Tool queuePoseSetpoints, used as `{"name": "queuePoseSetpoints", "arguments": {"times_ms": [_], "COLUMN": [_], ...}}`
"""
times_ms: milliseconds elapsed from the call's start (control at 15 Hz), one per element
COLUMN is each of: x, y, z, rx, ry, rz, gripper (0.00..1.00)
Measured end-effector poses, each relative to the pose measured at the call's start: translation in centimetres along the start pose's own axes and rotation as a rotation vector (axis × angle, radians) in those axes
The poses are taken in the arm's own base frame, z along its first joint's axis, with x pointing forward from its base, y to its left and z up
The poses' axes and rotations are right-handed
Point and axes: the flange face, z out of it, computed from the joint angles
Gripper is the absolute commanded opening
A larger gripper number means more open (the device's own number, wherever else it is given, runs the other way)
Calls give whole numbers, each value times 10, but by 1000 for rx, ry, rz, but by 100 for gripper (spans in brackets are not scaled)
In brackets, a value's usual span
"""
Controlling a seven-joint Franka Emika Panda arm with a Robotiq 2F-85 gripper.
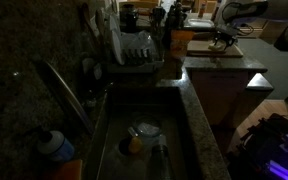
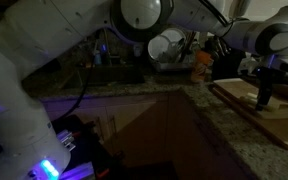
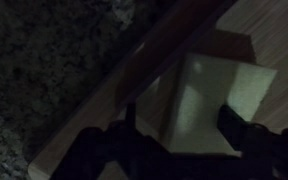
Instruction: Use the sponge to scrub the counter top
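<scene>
Grasp step. Jaws stand apart, one finger beside and one over the sponge point(image 3: 209, 100), which lies on the cutting board point(image 3: 274, 30) near its edge, beside the granite table point(image 3: 44, 70); contact with its sides cannot be told. Arm point(image 2: 184, 20) stretched out, wrist pointing straight down over the board. Next, probably: close on the sponge, lift it, carry it onto the granite.

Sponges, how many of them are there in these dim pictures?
1. The sponge lies on the wooden cutting board, partly under the right finger of the gripper, in the wrist view. The scene is dark, so others may be hidden.
</scene>
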Motion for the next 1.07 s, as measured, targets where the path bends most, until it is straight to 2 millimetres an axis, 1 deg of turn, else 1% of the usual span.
{"name": "queuePoseSetpoints", "arguments": {"times_ms": [67, 133, 333, 467, 600, 867, 1067], "x": [1, 3, 11, 18, 26, 39, 39], "y": [-1, -1, 2, 6, 13, 24, 22], "z": [-2, -3, -7, -9, -11, -10, -12], "rx": [-1, 0, 0, -3, -7, -5, -3], "ry": [-1, 0, 2, -1, -6, -21, -27], "rz": [-1, 0, 8, 20, 46, 110, 121], "gripper": [44, 39, 16, 5, 0, 1, 1]}}
